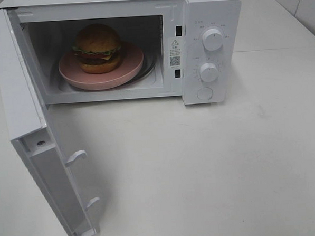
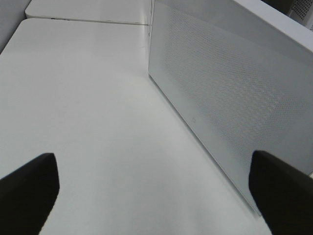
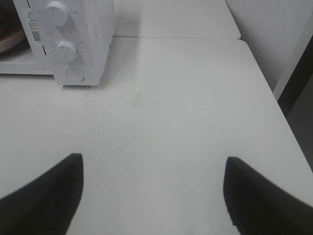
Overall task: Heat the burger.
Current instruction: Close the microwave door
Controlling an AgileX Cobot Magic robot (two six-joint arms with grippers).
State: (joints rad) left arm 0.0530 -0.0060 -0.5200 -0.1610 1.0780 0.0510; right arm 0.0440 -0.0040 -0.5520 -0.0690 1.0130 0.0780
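The burger [image 1: 98, 48] sits on a round pink plate [image 1: 131, 66] inside the white microwave [image 1: 210, 9]. The microwave door [image 1: 40, 150] stands wide open toward the front left. Neither arm shows in the exterior high view. My left gripper [image 2: 151, 196] is open and empty, beside the outer face of the door [image 2: 230, 98]. My right gripper [image 3: 154, 193] is open and empty over the table, to the right of the microwave's control panel [image 3: 68, 44]. The plate's edge [image 3: 10, 41] shows in the right wrist view.
The microwave has two knobs [image 1: 213, 38] [image 1: 209, 72] and a round button [image 1: 204, 94] on its right panel. The white table [image 1: 202, 168] stretches in front. A table seam [image 3: 176, 37] and the right table edge [image 3: 274, 103] show in the right wrist view.
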